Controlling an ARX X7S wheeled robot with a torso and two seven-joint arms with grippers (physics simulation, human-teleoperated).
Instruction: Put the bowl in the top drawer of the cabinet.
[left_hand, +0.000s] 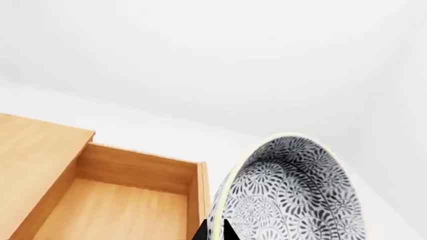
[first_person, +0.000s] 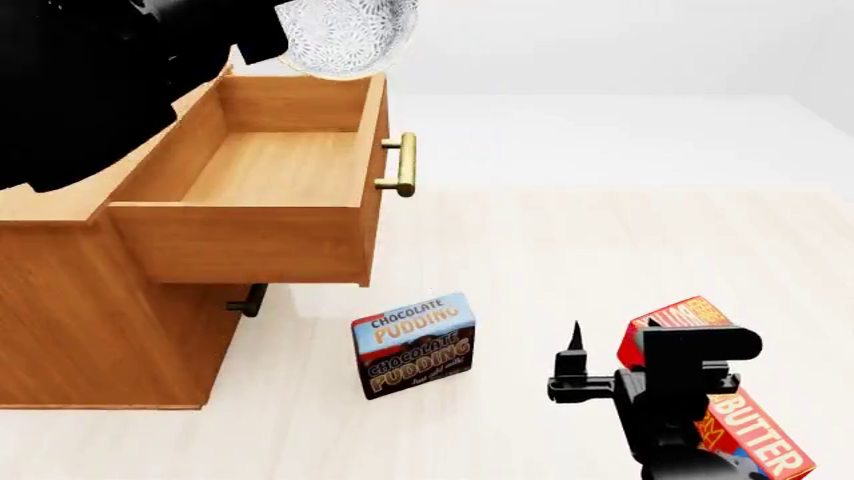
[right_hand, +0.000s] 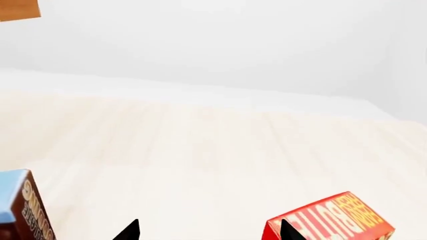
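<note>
The bowl (left_hand: 293, 190), white with a fine grey pattern, hangs tilted on its side in the air. My left gripper (left_hand: 215, 231) is shut on the bowl's rim. In the head view the bowl (first_person: 344, 35) is above the far corner of the top drawer (first_person: 267, 165), which is pulled out of the cabinet (first_person: 80, 300) and has nothing in it. Its brass handle (first_person: 400, 163) faces right. In the left wrist view the top drawer (left_hand: 127, 205) lies just beside the bowl. My right gripper (first_person: 577, 345) is open low over the floor, holding nothing.
A chocolate pudding box (first_person: 414, 345) stands on the floor in front of the cabinet. A red butter box (first_person: 761, 440) lies under my right arm, close to one right fingertip (right_hand: 287, 230). The lower drawer's handle (first_person: 247, 300) shows under the open drawer.
</note>
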